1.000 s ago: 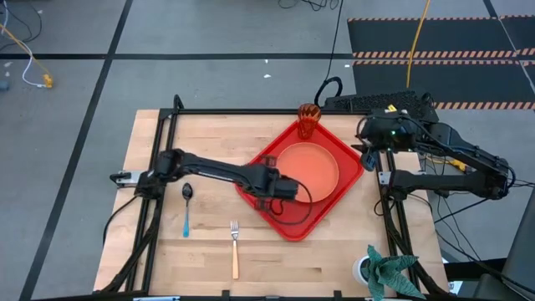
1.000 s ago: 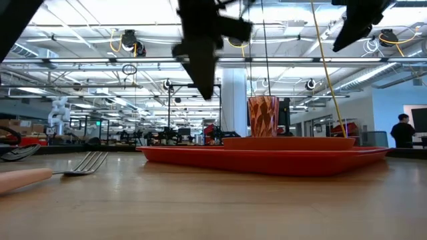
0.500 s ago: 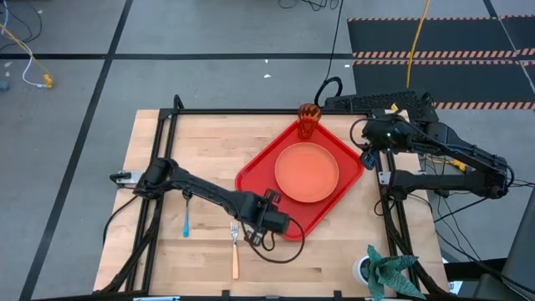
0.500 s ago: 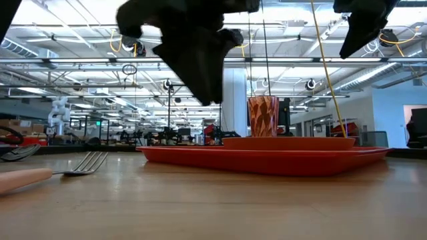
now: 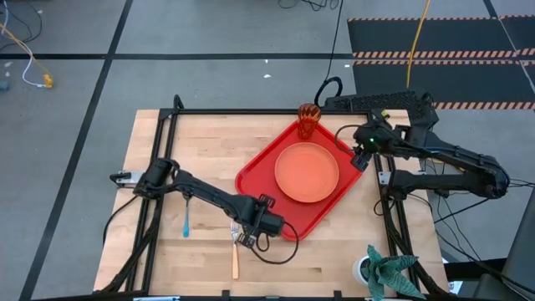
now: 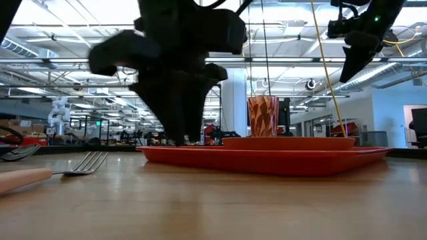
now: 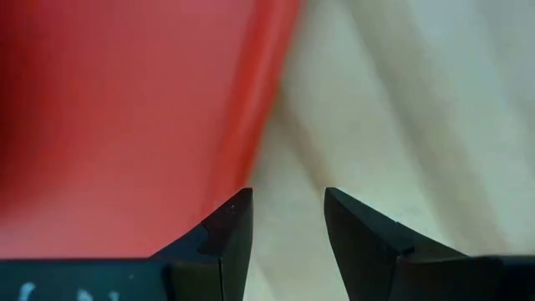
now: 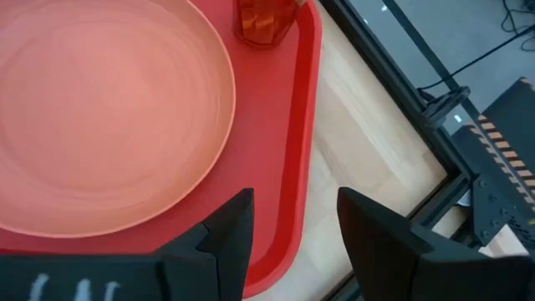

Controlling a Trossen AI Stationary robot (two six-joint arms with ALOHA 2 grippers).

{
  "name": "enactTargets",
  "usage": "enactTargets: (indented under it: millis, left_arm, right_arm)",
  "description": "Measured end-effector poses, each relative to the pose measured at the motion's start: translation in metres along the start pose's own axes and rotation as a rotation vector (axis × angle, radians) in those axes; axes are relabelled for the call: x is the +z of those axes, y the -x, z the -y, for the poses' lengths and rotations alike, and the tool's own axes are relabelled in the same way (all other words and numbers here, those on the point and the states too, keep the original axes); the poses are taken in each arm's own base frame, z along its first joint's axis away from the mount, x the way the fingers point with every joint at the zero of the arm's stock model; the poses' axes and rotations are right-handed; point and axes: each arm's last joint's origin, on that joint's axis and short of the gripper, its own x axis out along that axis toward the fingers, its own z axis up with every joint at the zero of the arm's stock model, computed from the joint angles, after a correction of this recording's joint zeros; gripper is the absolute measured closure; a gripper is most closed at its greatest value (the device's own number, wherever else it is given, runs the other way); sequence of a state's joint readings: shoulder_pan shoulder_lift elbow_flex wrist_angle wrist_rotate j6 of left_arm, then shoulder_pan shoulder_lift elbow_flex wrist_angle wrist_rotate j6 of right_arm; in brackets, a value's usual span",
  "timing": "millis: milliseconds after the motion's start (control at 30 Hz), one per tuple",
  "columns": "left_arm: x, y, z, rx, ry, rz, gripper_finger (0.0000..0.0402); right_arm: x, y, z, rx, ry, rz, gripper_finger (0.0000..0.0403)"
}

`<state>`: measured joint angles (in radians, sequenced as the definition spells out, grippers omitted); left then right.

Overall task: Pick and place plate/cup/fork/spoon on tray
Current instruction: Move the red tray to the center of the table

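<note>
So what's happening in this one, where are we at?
A two-arm robot is loading a red tray. The plate and the cup already sit on it. The left gripper is open, empty and low over the table, right by the fork near the tray's edge. The spoon lies on the wood too. The right gripper hangs open over the tray's far corner.

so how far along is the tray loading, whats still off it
Done: the plate lies on the red tray and the cup stands in its far corner. In hand: nothing is held; the left gripper is open, low beside the tray's near edge, right by the fork. Left: the fork and the spoon both lie on the table. The right gripper waits open by the tray's right corner.
</note>
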<state>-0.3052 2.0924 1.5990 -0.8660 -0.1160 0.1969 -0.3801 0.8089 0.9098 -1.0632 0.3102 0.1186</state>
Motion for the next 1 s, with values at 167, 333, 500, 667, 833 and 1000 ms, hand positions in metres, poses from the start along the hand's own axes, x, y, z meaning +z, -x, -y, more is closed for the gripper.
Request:
enactTargets:
  millis: [167,333,500,667,833,1000]
  left_arm:
    - [0.001,-0.004,-0.010,0.024,0.023,0.045,0.0250]
    - [0.002,-0.003,-0.010,-0.013,0.020,0.064,0.0250]
    - [-0.001,-0.014,-0.007,-0.043,0.009,0.056,0.0250]
    - [-0.010,-0.026,-0.007,0.064,-0.010,0.002,0.0251]
    - [-0.015,-0.024,-0.006,0.117,-0.143,-0.065,0.0302]
    - [-0.017,-0.023,0.000,0.109,-0.310,-0.112,0.0363]
  right_arm:
    - [0.000,0.000,0.000,0.001,-0.001,0.002,0.0238]
    - [0.000,0.000,0.000,0.001,-0.001,0.001,0.0238]
    - [0.001,0.000,0.000,0.002,-0.004,0.012,0.0238]
    - [0.003,0.000,0.000,0.005,-0.011,0.033,0.0238]
    - [0.004,0.000,0.000,0.006,-0.011,0.040,0.0238]
    - [0.004,0.000,0.000,0.006,-0.010,0.041,0.0238]
